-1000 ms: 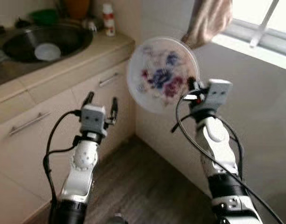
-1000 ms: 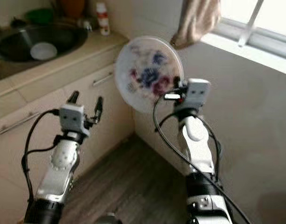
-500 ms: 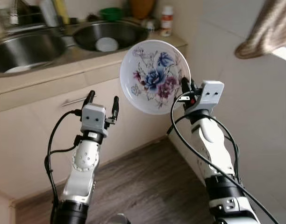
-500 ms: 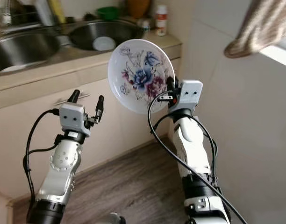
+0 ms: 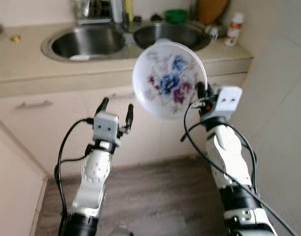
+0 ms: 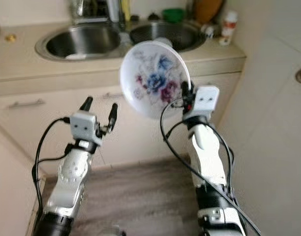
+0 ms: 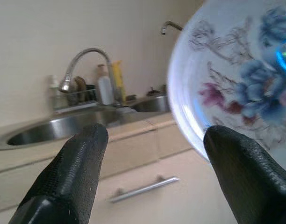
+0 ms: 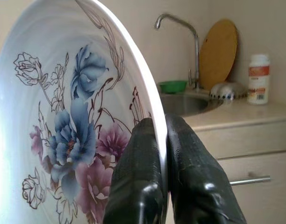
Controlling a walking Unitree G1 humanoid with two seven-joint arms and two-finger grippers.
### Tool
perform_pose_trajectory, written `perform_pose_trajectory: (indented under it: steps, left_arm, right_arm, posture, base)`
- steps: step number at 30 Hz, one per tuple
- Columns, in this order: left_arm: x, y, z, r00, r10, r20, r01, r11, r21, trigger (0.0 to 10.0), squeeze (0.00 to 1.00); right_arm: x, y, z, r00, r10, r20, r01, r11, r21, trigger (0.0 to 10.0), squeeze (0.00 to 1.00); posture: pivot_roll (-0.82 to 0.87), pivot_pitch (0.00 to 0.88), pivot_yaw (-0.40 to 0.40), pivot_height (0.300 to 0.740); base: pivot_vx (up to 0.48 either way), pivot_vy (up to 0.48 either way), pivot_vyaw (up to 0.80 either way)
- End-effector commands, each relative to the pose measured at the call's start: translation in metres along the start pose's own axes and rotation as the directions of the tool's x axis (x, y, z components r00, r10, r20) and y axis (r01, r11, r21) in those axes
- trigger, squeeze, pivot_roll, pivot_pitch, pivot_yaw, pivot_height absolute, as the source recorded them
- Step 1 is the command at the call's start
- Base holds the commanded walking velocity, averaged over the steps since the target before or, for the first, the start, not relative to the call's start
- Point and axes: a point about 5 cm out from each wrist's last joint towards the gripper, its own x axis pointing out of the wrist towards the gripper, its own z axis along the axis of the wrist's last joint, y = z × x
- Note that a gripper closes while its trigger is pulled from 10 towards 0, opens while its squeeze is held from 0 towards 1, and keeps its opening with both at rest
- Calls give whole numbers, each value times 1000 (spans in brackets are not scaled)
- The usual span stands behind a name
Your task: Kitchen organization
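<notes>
**Right gripper holding floral plate on edge in front of the sink counter**

- right gripper [image 5: 198, 91]: both black fingers [image 8: 147, 186] pinched on the rim of the plate [image 5: 168, 78], one each side of the edge. Firm clamp, clear in the right wrist view
- plate: white, blue and purple flower print, held upright on edge, printed face toward the head camera. It's in the air in front of the countertop [image 5: 27, 59] front edge, roughly in line with the right basin, not touching anything but the fingers
- left gripper [image 5: 116, 105]: raised beside the plate, to its left and a bit lower, fingers [image 7: 77, 163] spread apart, nothing between them. Plate rim is close to one fingertip in the left wrist view, can't tell if there's contact
- countertop: beige, double steel sink. Left basin [image 5: 86, 43] toward the counter's middle, right basin [image 5: 172, 33] nearer its right end
- faucet [image 7: 82, 60] at the back edge behind the sink, dish soap bottles [image 7: 110, 84] next to it
- green bowl [image 5: 176, 15] and wooden cutting board [image 8: 218, 53] at the back right, board leaning on the wall
- white bottle with red label [image 5: 234, 28] near the countertop's right end
- small yellowish item [image 5: 15, 38] near the left end, too small to ID
- cabinet fronts below with bar handles [image 5: 34, 104], wood-look floor [image 5: 155, 196] under the arms
</notes>
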Motion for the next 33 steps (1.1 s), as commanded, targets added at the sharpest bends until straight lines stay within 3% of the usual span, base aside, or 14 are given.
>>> perform_pose_trajectory:
  steps: [1, 10, 13, 14, 17, 18, 21, 33]
  left_arm:
    - [2, 0, 1, 1000, -2, 7, 2, 1000, -3, 10000, 0]
    - [3, 0, 2, 1000, -2, 14, 2, 1000, -2, 10000, 0]
    - [3, 0, 3, 1000, -2, 16, 2, 1000, -2, 10000, 0]
    - [3, 0, 3, 1000, -2, 16, 2, 1000, -3, 10000, 0]
    - [3, 0, 3, 1000, -1, 16, 2, 1000, -4, 10000, 0]
    - [3, 0, 3, 1000, -1, 16, 2, 1000, -4, 10000, 0]
    - [3, -1, 4, 1000, -2, 17, 2, 1000, -5, 10000, 0]
    - [4, -2, 4, 1000, -4, 19, 4, 1000, -8, 10000, 0]
  right_arm:
    - [5, 4, 8, 999, 5, 35, -6, 1000, 19, 0, 0]
    - [5, 5, 7, 999, 18, 36, -18, 1000, 9, 0, 0]
    - [6, 8, 9, 999, 31, 41, -32, 999, 8, 0, 0]
    - [6, 7, 10, 999, 27, 44, -28, 999, 35, 0, 0]
    - [12, 11, 20, 999, 26, 40, -36, 964, 265, 0, 0]
    - [12, 11, 20, 999, 26, 40, -36, 964, 265, 0, 0]
    - [16, 11, 23, 999, 18, 30, -28, 923, 384, 0, 0]
    - [17, 18, 27, 997, 72, 28, -77, 897, 435, 0, 0]
  posture:
    - [47, 0, -37, 740]
    - [47, 0, -38, 740]
    - [46, 0, -40, 740]
    - [47, 0, -40, 740]
    - [45, 0, -40, 740]
    - [45, 0, -40, 740]
    - [45, 0, -42, 740]
    - [46, 0, -46, 740]
  base:
    - [349, 0, 0]
    - [350, 0, 0]
    - [349, 0, 725]
    - [349, 0, 800]
    - [349, 0, 0]
    - [349, 0, 0]
    - [344, 0, 0]
    - [339, 0, 0]
